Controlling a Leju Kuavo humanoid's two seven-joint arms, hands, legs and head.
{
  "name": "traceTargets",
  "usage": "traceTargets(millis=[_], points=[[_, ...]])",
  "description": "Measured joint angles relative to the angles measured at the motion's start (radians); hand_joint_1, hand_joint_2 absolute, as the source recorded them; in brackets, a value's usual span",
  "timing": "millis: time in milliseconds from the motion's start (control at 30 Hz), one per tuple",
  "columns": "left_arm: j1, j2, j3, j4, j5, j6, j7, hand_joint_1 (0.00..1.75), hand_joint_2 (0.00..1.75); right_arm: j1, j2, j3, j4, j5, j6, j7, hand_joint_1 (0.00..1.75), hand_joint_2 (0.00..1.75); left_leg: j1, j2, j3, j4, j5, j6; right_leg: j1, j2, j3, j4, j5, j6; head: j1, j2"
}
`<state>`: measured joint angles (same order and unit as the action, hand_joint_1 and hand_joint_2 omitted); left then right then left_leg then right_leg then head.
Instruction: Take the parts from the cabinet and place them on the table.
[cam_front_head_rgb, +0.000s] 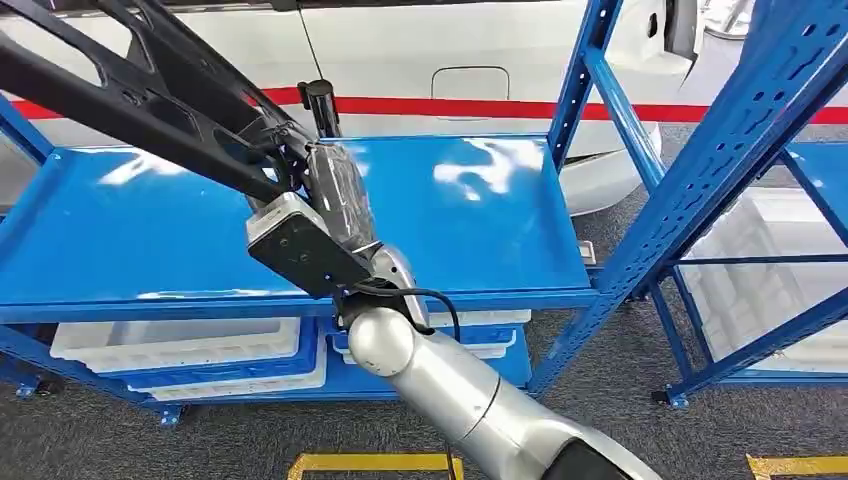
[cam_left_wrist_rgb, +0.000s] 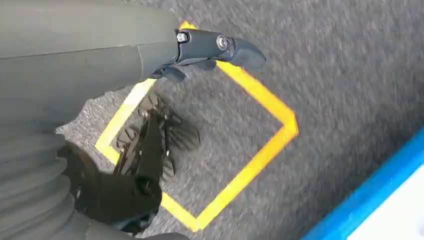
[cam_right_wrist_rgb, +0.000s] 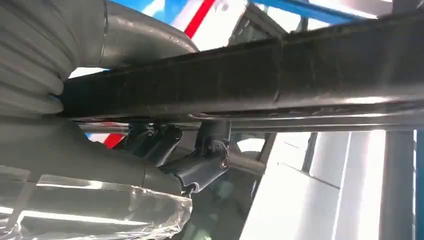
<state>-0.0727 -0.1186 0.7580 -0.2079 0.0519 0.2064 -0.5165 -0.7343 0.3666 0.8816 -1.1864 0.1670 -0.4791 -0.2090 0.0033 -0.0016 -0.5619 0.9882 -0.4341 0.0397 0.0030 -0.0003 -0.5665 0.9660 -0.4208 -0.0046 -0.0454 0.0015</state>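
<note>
A blue shelf rack (cam_front_head_rgb: 470, 215) stands ahead. Over its top shelf hangs a long black part (cam_front_head_rgb: 130, 85), its long axis slanting up toward the far left. The right hand (cam_front_head_rgb: 335, 195) grips its near end. The left hand (cam_left_wrist_rgb: 210, 47) hangs over the floor, apparently holding nothing, fingers apart.

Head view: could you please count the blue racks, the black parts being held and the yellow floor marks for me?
blue racks: 2
black part: 1
yellow floor marks: 2
Total: 5
</note>
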Motion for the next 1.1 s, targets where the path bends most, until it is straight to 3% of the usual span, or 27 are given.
traceTargets(millis=[33,67,100,133,167,200,233,267,333,367,500,533,567,600,667,700,733,767,833,867,900,933,1000,1033,1067,1100], points=[[0.000,0.000,0.000,0.000,0.000,0.002,0.000,0.00,1.75,-0.005,-0.001,0.007,0.001,-0.009,-0.003,0.000,1.75,1.75,0.015,0.007,0.009,-0.025,0.017,0.009,0.004,-0.001,-0.012,0.010,-0.009,0.000,0.001,0.000],[-0.002,-0.002,0.000,0.000,-0.002,0.003,0.000,0.00,1.75,-0.014,-0.002,0.013,0.002,-0.016,-0.009,0.000,1.75,1.75,0.009,0.009,0.009,-0.032,0.024,0.014,0.004,0.001,-0.029,0.038,-0.033,-0.002,0.003,0.000],[-0.003,-0.002,0.000,0.000,-0.005,0.003,-0.001,0.00,1.75,-0.026,-0.003,0.021,0.005,-0.023,-0.014,0.000,1.75,1.75,0.009,0.009,0.001,-0.032,0.031,0.020,0.002,0.001,-0.058,0.107,-0.071,-0.008,0.006,0.000],[-0.003,-0.002,0.000,0.000,-0.010,0.002,-0.001,0.00,1.75,-0.029,-0.005,0.027,0.009,-0.029,-0.023,0.000,1.75,1.75,0.007,0.009,-0.006,-0.032,0.034,0.018,-0.003,0.001,-0.097,0.193,-0.107,-0.010,0.006,0.000],[-0.003,-0.002,0.000,0.000,-0.013,0.000,-0.001,0.00,1.75,-0.029,-0.006,0.031,0.013,-0.032,-0.030,0.000,1.75,1.75,0.007,0.009,-0.013,-0.031,0.038,0.018,-0.007,0.001,-0.132,0.275,-0.139,-0.009,0.005,0.000],[-0.003,-0.002,0.000,0.000,-0.017,-0.003,-0.001,0.00,1.75,-0.029,-0.009,0.035,0.018,-0.033,-0.035,0.000,1.75,1.75,0.007,0.009,-0.019,-0.029,0.041,0.015,-0.012,0.001,-0.151,0.322,-0.151,-0.002,0.006,0.000],[-0.003,-0.002,0.000,0.000,-0.019,-0.006,-0.001,0.00,1.75,-0.029,-0.011,0.036,0.023,-0.032,-0.037,0.000,1.75,1.75,0.007,0.009,-0.025,-0.027,0.044,0.011,-0.016,0.001,-0.145,0.314,-0.144,0.007,0.007,0.000],[-0.002,-0.003,0.000,0.000,-0.020,-0.008,-0.001,0.00,1.75,-0.029,-0.012,0.037,0.026,-0.030,-0.038,0.000,1.75,1.75,0.008,0.009,-0.030,-0.023,0.046,0.008,-0.022,0.000,-0.114,0.264,-0.122,0.018,0.007,0.000],[-0.003,-0.005,0.000,0.000,-0.025,-0.012,-0.001,0.00,1.75,-0.032,-0.010,0.037,0.029,-0.018,-0.038,0.000,1.75,1.75,0.011,0.009,-0.045,-0.005,0.047,0.003,-0.032,-0.002,-0.005,0.068,-0.057,0.039,0.007,0.000],[-0.003,-0.004,0.000,0.000,-0.028,-0.012,-0.001,0.00,1.75,-0.032,-0.009,0.037,0.030,-0.011,-0.038,-0.001,1.75,1.75,0.008,0.009,-0.054,0.006,0.045,-0.005,-0.033,-0.003,0.007,0.030,-0.063,0.033,0.006,0.000],[-0.002,-0.004,0.000,0.000,-0.030,-0.015,0.000,0.00,1.75,-0.032,-0.006,0.039,0.034,0.000,-0.039,-0.002,1.75,1.75,0.015,0.010,-0.067,0.008,0.061,-0.036,-0.023,0.004,-0.002,0.033,-0.038,0.009,0.005,0.000],[-0.001,-0.003,0.000,0.000,-0.030,-0.015,0.000,0.00,1.75,-0.032,-0.006,0.039,0.034,0.002,-0.039,-0.002,1.75,1.75,0.019,0.009,-0.072,0.011,0.060,-0.040,-0.036,0.003,-0.003,0.028,-0.029,-0.004,0.004,0.000],[-0.001,-0.003,0.000,0.000,-0.030,-0.015,0.000,0.00,1.75,-0.032,-0.003,0.039,0.034,0.008,-0.039,-0.002,1.75,1.75,0.022,0.007,-0.084,0.036,0.026,-0.044,-0.035,0.003,-0.007,0.028,-0.023,-0.012,0.003,0.000],[-0.001,-0.004,0.000,0.000,-0.030,-0.015,0.000,0.00,1.75,-0.032,-0.001,0.039,0.034,0.010,-0.039,-0.002,1.75,1.75,0.024,0.008,-0.105,0.097,-0.025,-0.050,-0.035,0.002,-0.012,0.028,-0.019,-0.019,0.000,0.000],[-0.001,-0.004,0.000,0.000,-0.030,-0.013,0.000,0.00,1.75,-0.030,-0.002,0.039,0.035,0.018,-0.038,-0.002,1.75,1.75,0.026,0.008,-0.162,0.264,-0.117,-0.060,-0.028,0.001,-0.023,0.029,-0.011,-0.026,0.000,0.000],[-0.001,-0.003,0.000,0.000,-0.030,-0.010,0.000,0.00,1.75,-0.027,-0.003,0.039,0.035,0.024,-0.034,-0.001,1.75,1.75,0.026,0.008,-0.179,0.320,-0.140,-0.061,-0.024,0.001,-0.030,0.029,-0.005,-0.025,0.000,0.000],[-0.001,-0.003,0.000,0.000,-0.030,-0.010,0.001,0.00,1.75,-0.024,-0.003,0.039,0.036,0.026,-0.034,0.000,1.75,1.75,0.026,0.008,-0.173,0.330,-0.140,-0.060,-0.022,0.001,-0.036,0.029,-0.001,-0.024,0.001,0.000],[-0.001,-0.003,0.000,0.000,-0.029,-0.009,0.001,0.00,1.75,-0.021,-0.003,0.039,0.036,0.028,-0.033,0.000,1.75,1.75,0.026,0.008,-0.136,0.282,-0.118,-0.055,-0.019,0.002,-0.042,0.029,0.005,-0.023,-0.001,0.000],[-0.002,-0.003,0.000,0.000,-0.029,-0.005,0.001,0.00,1.75,-0.022,-0.002,0.039,0.036,0.028,-0.030,0.001,1.75,1.75,0.024,0.007,-0.011,0.096,-0.055,-0.038,-0.014,0.006,-0.047,0.029,0.014,-0.020,0.000,0.000],[-0.003,-0.002,0.000,-0.001,-0.028,-0.002,0.001,0.00,1.75,-0.023,0.000,0.039,0.034,0.028,-0.028,0.003,1.75,1.75,0.020,0.004,0.035,0.017,-0.059,-0.028,-0.015,0.006,-0.047,0.029,0.018,-0.018,0.000,0.000],[-0.004,-0.001,0.000,-0.002,-0.027,0.000,0.001,0.00,1.75,-0.024,-0.001,0.039,0.032,0.026,-0.024,0.005,1.75,1.75,0.014,0.006,0.031,0.028,-0.053,-0.026,-0.006,0.005,-0.049,0.025,0.024,-0.007,0.004,0.000],[-0.005,-0.002,0.000,-0.002,-0.025,0.002,-0.001,0.00,1.75,-0.026,0.000,0.040,0.032,0.023,-0.023,0.006,1.75,1.75,0.009,0.004,0.027,0.022,-0.049,-0.016,-0.015,0.002,-0.050,0.025,0.026,-0.004,0.002,0.000],[-0.004,-0.001,0.001,-0.002,-0.020,0.005,-0.001,0.00,1.75,-0.027,0.000,0.040,0.032,0.018,-0.021,0.006,1.75,1.75,0.003,0.005,0.024,0.021,-0.040,-0.003,-0.015,0.001,-0.049,0.017,0.038,0.011,0.000,0.000],[-0.004,-0.002,0.001,-0.002,-0.019,0.007,-0.001,0.00,1.75,-0.028,0.000,0.041,0.030,0.016,-0.021,0.008,1.75,1.75,0.004,0.006,0.028,-0.003,-0.019,0.009,-0.006,0.001,-0.052,0.011,0.045,0.018,-0.001,0.000],[-0.006,-0.003,0.002,-0.002,-0.018,0.009,-0.002,0.00,1.75,-0.028,-0.003,0.041,0.030,0.012,-0.021,0.009,1.75,1.75,0.012,0.015,0.028,-0.019,-0.002,0.011,-0.006,0.001,-0.070,0.033,0.025,0.013,0.000,0.000],[-0.008,-0.005,0.002,-0.002,-0.018,0.010,-0.002,0.00,1.75,-0.035,-0.003,0.042,0.030,0.005,-0.023,0.009,1.75,1.75,0.010,0.015,0.017,-0.024,0.010,0.021,-0.006,0.001,-0.093,0.086,-0.023,0.004,0.006,0.000]])
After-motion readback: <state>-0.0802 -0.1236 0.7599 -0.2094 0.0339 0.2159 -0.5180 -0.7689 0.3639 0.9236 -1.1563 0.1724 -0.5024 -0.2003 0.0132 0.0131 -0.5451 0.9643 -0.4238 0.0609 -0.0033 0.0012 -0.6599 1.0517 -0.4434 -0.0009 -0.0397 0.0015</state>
